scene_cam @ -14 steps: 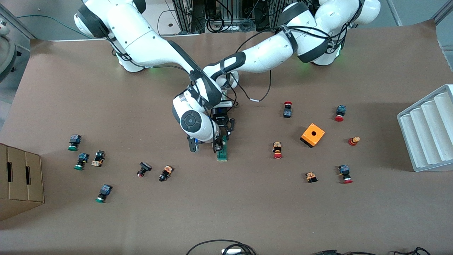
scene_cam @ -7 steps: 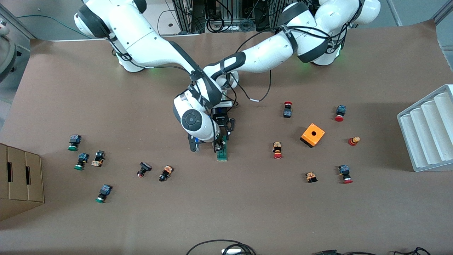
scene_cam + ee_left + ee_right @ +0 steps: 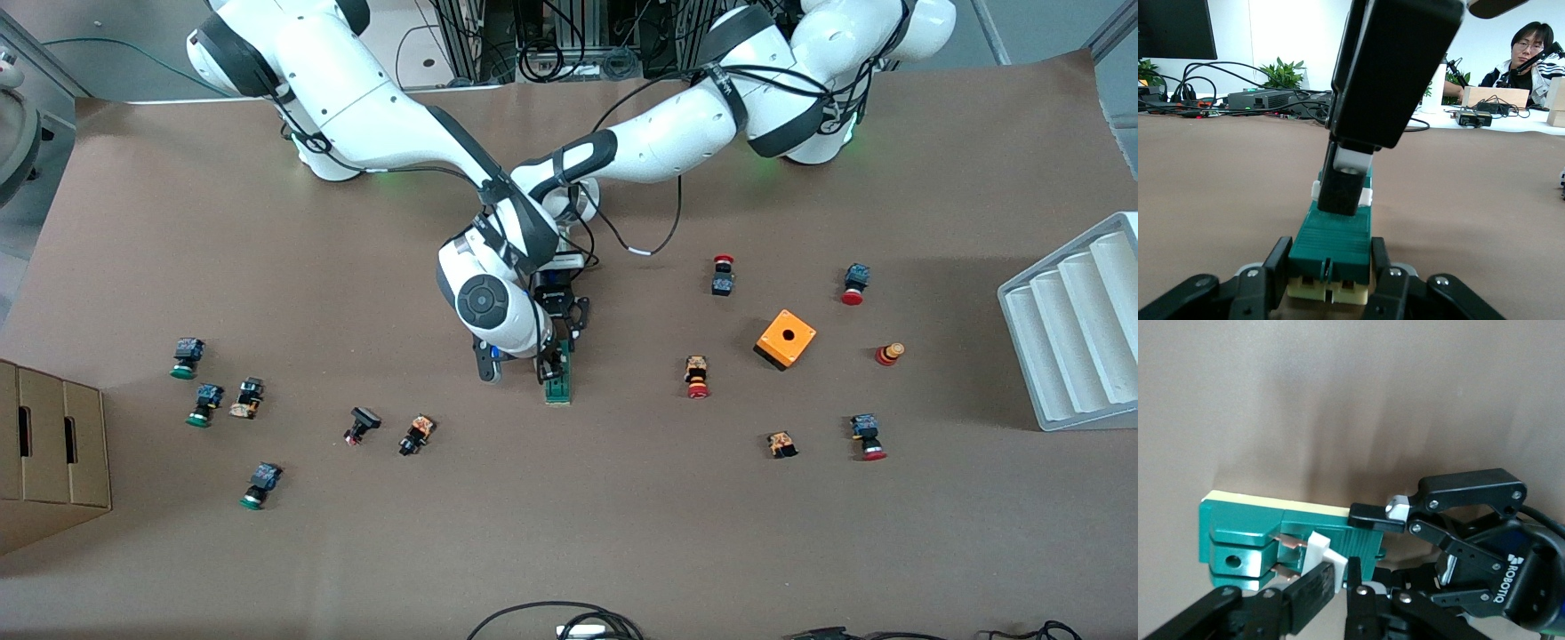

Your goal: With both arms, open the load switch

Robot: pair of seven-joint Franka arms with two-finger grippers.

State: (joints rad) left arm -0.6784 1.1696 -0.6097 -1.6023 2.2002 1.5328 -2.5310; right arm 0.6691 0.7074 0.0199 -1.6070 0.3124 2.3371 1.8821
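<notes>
**Load switch gripped by both arms at the middle of the table**

Load switch (image 3: 560, 384), a narrow green block with a cream underside, lies flat on the brown table (image 3: 569, 533) near its middle. The left gripper (image 3: 1329, 283) is down at table level, its black fingers (image 3: 1265, 280) pressed against both sides of the end of the switch farther from the front camera. The right gripper (image 3: 1338, 583) comes down from above, its fingers pinched together on the white piece (image 3: 1321, 550) on top of the green body. Two copper blades (image 3: 1293, 547) show beside that white piece. Small red- and green-capped push buttons (image 3: 698, 377) lie scattered toward both ends of the table. An orange box (image 3: 786, 339) with a hole sits toward the left arm's end, as does a white ribbed tray (image 3: 1076, 324). A cardboard box (image 3: 49, 453) is at the right arm's end.
</notes>
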